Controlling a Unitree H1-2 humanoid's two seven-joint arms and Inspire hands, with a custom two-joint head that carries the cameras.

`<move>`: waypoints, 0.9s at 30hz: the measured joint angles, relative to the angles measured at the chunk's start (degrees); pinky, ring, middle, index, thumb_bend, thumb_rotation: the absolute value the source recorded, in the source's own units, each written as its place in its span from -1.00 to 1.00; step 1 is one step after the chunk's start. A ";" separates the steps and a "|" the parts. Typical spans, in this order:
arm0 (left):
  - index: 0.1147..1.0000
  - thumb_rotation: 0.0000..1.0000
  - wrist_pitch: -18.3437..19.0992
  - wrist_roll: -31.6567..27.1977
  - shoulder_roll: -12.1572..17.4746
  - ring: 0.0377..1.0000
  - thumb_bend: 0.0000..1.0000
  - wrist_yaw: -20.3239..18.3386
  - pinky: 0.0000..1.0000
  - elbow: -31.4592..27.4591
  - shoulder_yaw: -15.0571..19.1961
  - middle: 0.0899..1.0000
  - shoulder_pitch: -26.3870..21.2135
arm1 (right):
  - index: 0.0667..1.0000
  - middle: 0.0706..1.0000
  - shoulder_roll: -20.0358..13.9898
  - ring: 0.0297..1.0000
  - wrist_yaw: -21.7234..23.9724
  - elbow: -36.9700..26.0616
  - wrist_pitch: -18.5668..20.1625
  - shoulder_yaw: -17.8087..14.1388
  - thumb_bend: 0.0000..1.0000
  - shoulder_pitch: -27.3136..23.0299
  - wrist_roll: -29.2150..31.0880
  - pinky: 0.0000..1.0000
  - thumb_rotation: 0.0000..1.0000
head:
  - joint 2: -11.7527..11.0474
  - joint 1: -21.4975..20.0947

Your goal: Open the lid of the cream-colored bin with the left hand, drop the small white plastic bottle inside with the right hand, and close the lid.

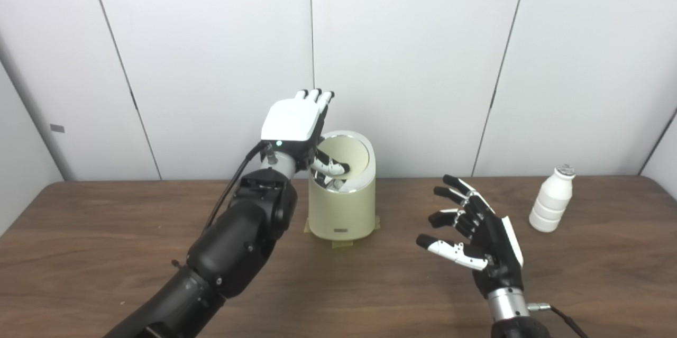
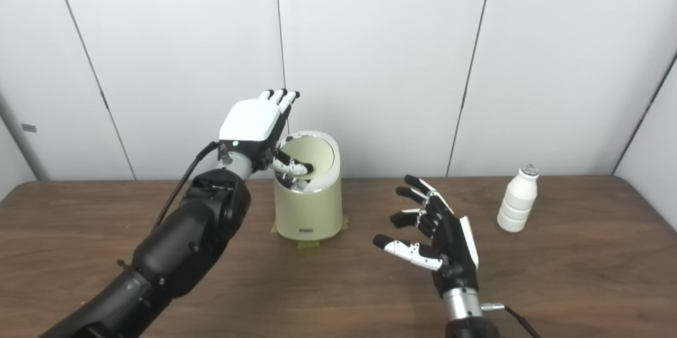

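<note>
The cream-colored bin (image 1: 342,206) stands at the middle of the wooden table (image 1: 106,232). Its lid (image 1: 353,154) is shut, the outer face turned toward me. My left hand (image 1: 293,121) is at the lid's left edge, its thumb (image 1: 330,166) across the outer face and its fingers straight up behind the edge. The small white plastic bottle (image 1: 551,200) stands upright at the far right. My right hand (image 1: 476,232) hovers open between bin and bottle, palm facing left, touching neither.
Strips of tape (image 1: 341,244) show under the bin's base. A white panelled wall (image 1: 423,63) runs right behind the table's far edge. A cable (image 1: 232,184) trails from the left wrist.
</note>
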 measured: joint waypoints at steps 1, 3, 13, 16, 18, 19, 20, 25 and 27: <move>1.00 -0.83 0.01 -0.02 -0.04 1.00 0.88 0.34 0.80 -0.39 0.61 1.00 0.35 | 0.57 0.47 0.02 0.04 0.02 0.00 0.00 0.01 0.59 -0.01 0.01 0.01 -0.81 | 0.00 0.00; 1.00 -0.71 -0.35 -0.75 -0.45 1.00 0.83 2.55 0.71 -0.98 3.11 1.00 1.75 | 0.57 0.47 0.04 0.04 0.04 0.00 -0.01 0.02 0.57 -0.04 0.04 0.01 -0.83 | -0.09 0.26; 0.88 -0.49 -10.20 -28.21 -7.71 0.81 0.49 10.47 0.48 -13.13 25.58 0.87 12.92 | 0.57 0.47 0.02 0.07 0.03 0.01 0.00 0.08 0.58 -0.10 -0.08 0.01 -0.76 | -0.26 0.61; 0.81 -0.52 -9.86 -35.12 -8.73 0.74 0.44 8.74 0.49 -19.50 28.85 0.76 16.52 | 0.57 0.46 -0.20 0.07 0.02 0.29 -0.11 -0.04 0.58 -0.18 -0.05 -0.02 -0.73 | -0.35 0.70; 0.75 -0.55 -9.28 -39.90 -9.19 0.65 0.45 7.25 0.46 -22.86 30.86 0.67 19.83 | 0.57 0.46 -0.44 0.06 0.07 1.00 -0.14 -0.03 0.58 -0.37 0.00 -0.04 -0.71 | -0.44 0.79; 0.73 -0.56 -9.22 -41.71 -9.46 0.62 0.45 7.09 0.44 -23.52 31.66 0.64 21.54 | 0.57 0.46 -0.51 0.06 0.05 1.10 -0.14 -0.08 0.58 -0.36 0.01 -0.04 -0.71 | -0.44 0.79; 0.72 -0.55 -9.04 -43.20 -9.69 0.57 0.45 6.99 0.37 -23.56 32.59 0.62 23.36 | 0.57 0.47 -0.64 0.07 0.05 1.13 -0.14 -0.13 0.58 -0.36 0.03 -0.04 -0.70 | -0.44 0.88; 0.64 -0.66 -8.49 -51.40 -9.29 0.41 0.43 4.95 0.13 -23.66 36.28 0.54 31.32 | 0.57 0.46 -0.81 0.09 0.15 1.07 -0.08 -0.19 0.62 -0.36 0.36 -0.03 -0.65 | -0.62 1.14; 0.59 -0.76 -9.40 -53.57 -8.79 0.38 0.37 4.52 0.12 -23.66 37.04 0.51 33.83 | 0.56 0.46 -0.88 0.09 0.30 1.08 -0.07 -0.20 0.63 -0.36 0.58 0.00 -0.63 | -0.79 0.79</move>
